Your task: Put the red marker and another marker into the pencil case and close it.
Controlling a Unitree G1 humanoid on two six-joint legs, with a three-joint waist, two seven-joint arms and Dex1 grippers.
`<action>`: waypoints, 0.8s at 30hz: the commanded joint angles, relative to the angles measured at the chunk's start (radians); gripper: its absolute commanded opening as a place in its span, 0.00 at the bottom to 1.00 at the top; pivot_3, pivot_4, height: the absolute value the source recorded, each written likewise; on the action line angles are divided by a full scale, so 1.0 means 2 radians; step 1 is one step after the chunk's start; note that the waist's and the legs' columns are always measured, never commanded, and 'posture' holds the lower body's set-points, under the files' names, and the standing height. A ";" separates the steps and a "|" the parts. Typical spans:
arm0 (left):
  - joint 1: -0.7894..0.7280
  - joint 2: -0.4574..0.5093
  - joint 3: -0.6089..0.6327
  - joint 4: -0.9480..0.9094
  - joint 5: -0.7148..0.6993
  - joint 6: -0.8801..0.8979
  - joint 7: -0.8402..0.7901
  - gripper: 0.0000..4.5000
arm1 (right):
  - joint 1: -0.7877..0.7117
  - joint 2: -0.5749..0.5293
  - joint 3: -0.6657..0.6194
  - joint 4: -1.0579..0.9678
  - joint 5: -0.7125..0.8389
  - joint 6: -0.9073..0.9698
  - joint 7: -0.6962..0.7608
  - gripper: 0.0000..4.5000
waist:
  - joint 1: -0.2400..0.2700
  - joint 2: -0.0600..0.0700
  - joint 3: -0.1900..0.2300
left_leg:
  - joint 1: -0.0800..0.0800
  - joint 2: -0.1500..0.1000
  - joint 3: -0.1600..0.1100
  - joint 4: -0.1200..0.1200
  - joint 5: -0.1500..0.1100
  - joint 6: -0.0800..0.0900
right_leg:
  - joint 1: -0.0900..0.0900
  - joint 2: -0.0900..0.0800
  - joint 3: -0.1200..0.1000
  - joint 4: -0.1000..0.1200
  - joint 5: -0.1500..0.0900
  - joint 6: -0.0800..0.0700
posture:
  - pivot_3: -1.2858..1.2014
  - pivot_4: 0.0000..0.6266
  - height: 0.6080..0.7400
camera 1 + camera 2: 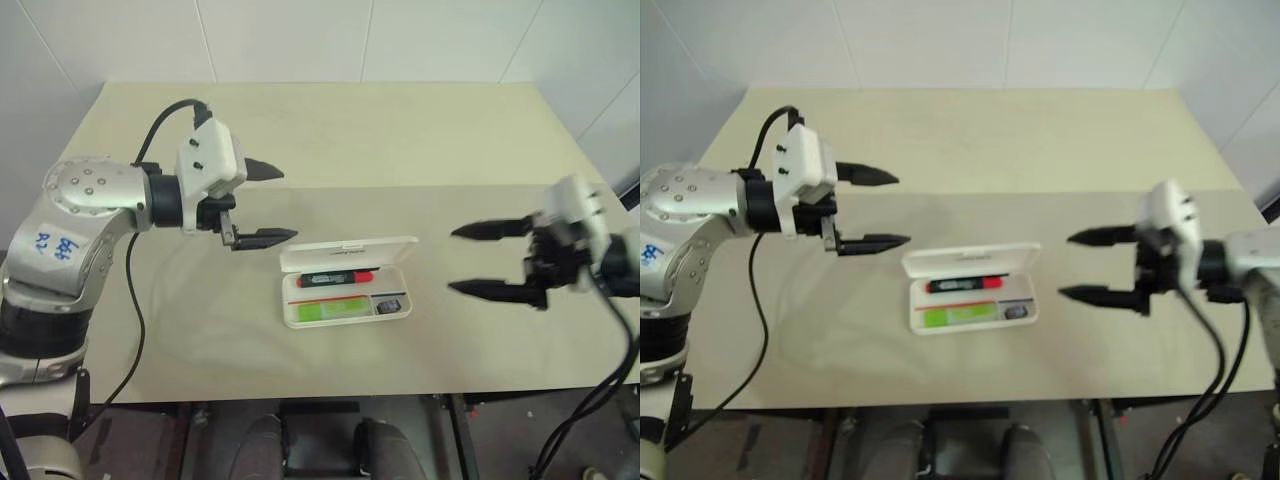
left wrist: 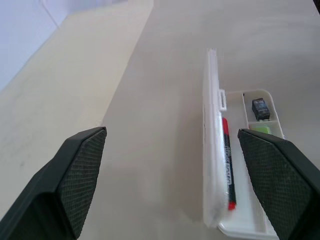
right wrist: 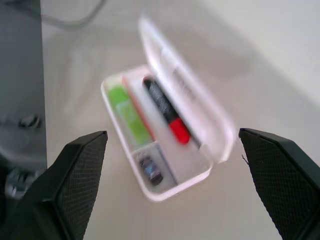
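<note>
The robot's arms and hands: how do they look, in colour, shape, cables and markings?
Both arms are silver-grey metal with black joints. The left arm has a round bolted cap and a white sticker with blue handwriting. Each hand, left and right, has a white boxy body and two black tapered fingers with textured pads. Black cables run along both arms.

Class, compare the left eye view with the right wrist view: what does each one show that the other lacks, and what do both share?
The left eye view alone shows both arms at once: the left gripper and right gripper, each open, either side of the case. The right wrist view alone shows the compartments up close, with a small dark block in the end section. Both share the open pencil case on the table, holding the red marker and green highlighter.
</note>
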 commanded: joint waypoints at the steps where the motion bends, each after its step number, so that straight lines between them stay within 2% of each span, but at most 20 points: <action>1: -0.026 -0.007 -0.011 0.057 0.030 -0.035 -0.010 1.00 | -0.023 -0.004 -0.040 -0.025 0.062 0.025 -0.024 0.99 | -0.002 0.000 0.000 | 0.000 0.000 0.000 0.000 0.000 0.000 | 0.000 0.000 0.000 0.000 0.000 0.000 | 0.52 0.24 1.00; 3: -0.038 -0.018 -0.014 0.086 0.034 -0.036 -0.012 1.00 | -0.028 -0.004 -0.048 -0.040 0.092 0.040 -0.036 0.99 | -0.003 0.000 0.000 | 0.000 0.000 0.000 0.000 0.000 0.000 | 0.000 0.000 0.000 0.000 0.000 0.000 | 0.52 0.24 1.00; 6: -0.051 -0.049 -0.028 0.135 0.048 -0.059 -0.015 0.87 | -0.028 0.001 -0.050 -0.051 0.118 0.052 -0.061 1.00 | -0.002 0.000 0.000 | -0.001 0.000 0.000 0.000 0.000 0.000 | 0.000 0.000 0.000 0.001 0.000 0.000 | 0.52 0.24 1.00; 11: -0.059 -0.090 -0.031 0.188 0.056 -0.086 -0.026 0.49 | -0.031 -0.004 -0.044 -0.046 0.126 0.049 -0.078 1.00 | 0.002 0.000 0.000 | -0.001 0.000 0.000 0.001 0.000 0.000 | 0.000 0.000 0.000 0.001 0.000 0.000 | 0.52 0.24 1.00; 17: -0.039 -0.109 -0.036 0.181 0.059 -0.088 -0.038 0.03 | -0.046 -0.017 -0.036 -0.042 0.128 0.046 -0.079 1.00 | 0.001 0.000 0.000 | -0.001 0.000 0.000 0.000 0.000 0.000 | 0.000 0.000 0.000 0.001 0.000 0.000 | 0.52 0.24 1.00; 18: -0.036 -0.110 -0.036 0.173 0.058 -0.085 -0.041 0.00 | -0.047 -0.018 -0.033 -0.041 0.126 0.045 -0.079 1.00 | 0.001 0.000 0.000 | -0.001 0.000 0.000 0.000 0.000 0.000 | 0.000 0.000 0.000 0.001 0.000 0.000 | 0.52 0.24 1.00; 24: -0.013 -0.098 -0.048 0.118 0.069 -0.067 -0.044 0.00 | -0.049 -0.022 -0.026 -0.040 0.123 0.043 -0.077 1.00 | 0.001 0.000 0.000 | -0.001 0.000 0.000 0.000 0.000 0.000 | 0.000 0.000 0.000 0.001 0.000 0.000 | 0.52 0.24 1.00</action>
